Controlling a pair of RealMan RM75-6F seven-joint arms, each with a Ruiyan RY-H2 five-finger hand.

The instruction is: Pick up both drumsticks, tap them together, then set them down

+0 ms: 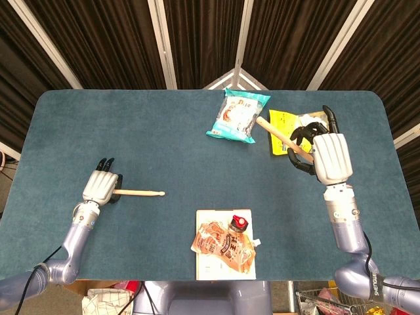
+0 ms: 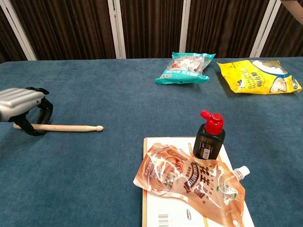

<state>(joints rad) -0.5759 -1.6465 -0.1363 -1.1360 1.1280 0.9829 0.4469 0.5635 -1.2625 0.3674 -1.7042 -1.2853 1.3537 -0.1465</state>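
One wooden drumstick (image 1: 139, 193) (image 2: 66, 127) lies on the blue table, its tip pointing right. My left hand (image 1: 101, 186) (image 2: 22, 107) is at its butt end, with the dark fingers curled around the stick, which still looks flat on the cloth. My right hand (image 1: 324, 155) grips the second drumstick (image 1: 278, 133), held up over the right side of the table with its free end slanting up-left toward the teal bag. The chest view does not show the right hand.
A teal snack bag (image 1: 237, 115) (image 2: 185, 67) and a yellow bag (image 1: 283, 125) (image 2: 258, 76) lie at the back. Near the front edge, a white sheet (image 2: 152, 189) carries an orange pouch (image 2: 189, 182) and a red-capped black bottle (image 2: 209, 135).
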